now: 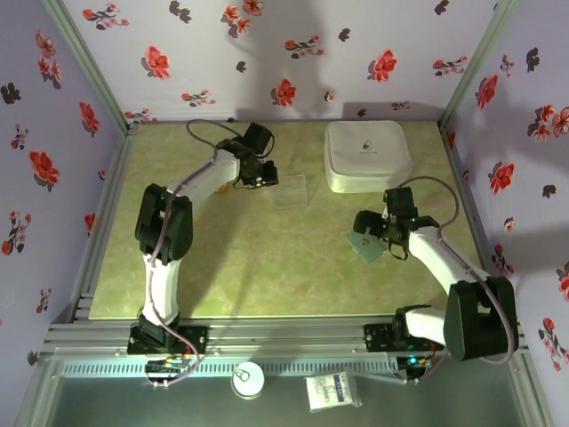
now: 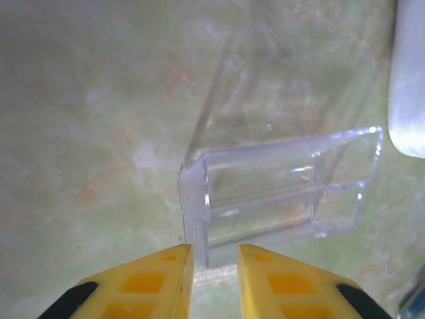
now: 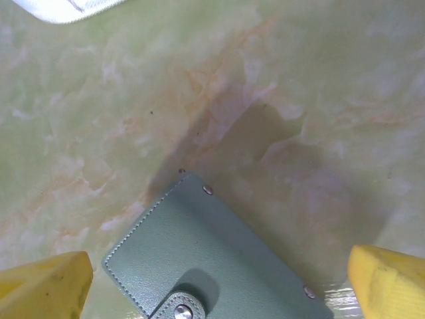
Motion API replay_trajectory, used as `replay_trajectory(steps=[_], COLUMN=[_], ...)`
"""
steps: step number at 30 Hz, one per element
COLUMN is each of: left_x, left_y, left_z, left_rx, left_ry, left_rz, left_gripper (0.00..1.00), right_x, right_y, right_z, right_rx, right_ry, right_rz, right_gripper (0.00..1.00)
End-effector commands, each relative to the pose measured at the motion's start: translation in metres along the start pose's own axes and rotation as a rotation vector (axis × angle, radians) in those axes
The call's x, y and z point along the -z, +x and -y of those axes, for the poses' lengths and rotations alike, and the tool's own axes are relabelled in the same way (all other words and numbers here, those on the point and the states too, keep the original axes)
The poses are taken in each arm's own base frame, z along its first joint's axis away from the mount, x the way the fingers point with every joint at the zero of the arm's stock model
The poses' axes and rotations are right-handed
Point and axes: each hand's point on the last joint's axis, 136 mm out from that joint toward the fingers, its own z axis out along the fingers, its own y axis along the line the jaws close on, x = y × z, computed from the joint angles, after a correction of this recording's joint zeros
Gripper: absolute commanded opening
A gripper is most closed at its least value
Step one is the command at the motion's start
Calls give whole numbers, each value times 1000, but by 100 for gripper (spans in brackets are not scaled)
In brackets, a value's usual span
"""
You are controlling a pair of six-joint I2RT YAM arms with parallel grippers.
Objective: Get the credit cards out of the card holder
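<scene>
- The green marbled table (image 1: 267, 267) carries everything, walled in by flowered panels.
- The white rounded-square case (image 1: 367, 156) lies flat at the far right of the table.
- A clear plastic stand (image 2: 279, 193) sits near the table's far middle, just left of the white case. It is directly ahead of the left gripper.
- The card holder (image 3: 199, 232) lies flat on the right side of the table, nearer the arms than the white case and apart from it. It looks teal-green with stitched edges, small rivets and a strap tab with a metal snap, and it looks closed.
- The right gripper (image 3: 219, 269) hangs over the card holder. Its 2 yellow fingers (image 3: 46, 289) are spread wide to either side of the holder and grip nothing.
- The left gripper (image 2: 216, 256) has only a narrow slit between its 2 yellow fingertips. Nothing is between them, and they stop just short of the stand's near edge.
</scene>
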Motion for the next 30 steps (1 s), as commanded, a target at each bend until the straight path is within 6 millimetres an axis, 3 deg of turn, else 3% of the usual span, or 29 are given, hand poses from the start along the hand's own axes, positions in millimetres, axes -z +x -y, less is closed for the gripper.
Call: replay_trajectory(steps=[1,6,20,30], left_x=[26,48,112,138], left_y=[5,21,75,88], left_z=[6,-1,-71,-112], left_rx=[-47,-79,-83,-68], left_ry=[47,86,95,63], left_rz=[17,6,-46,-53], left_gripper=[25,27,37,40], right_x=[-7,-20,-54,-53], right_y=[0,-4,-1,30], right_z=[-13,-22,-49,-87], right_rx=[-18,-6,84,216], right_ry=[-44,-57,-58,-21], right_rz=[-57,-100,-256,-345], right_gripper=[99,99,92,91])
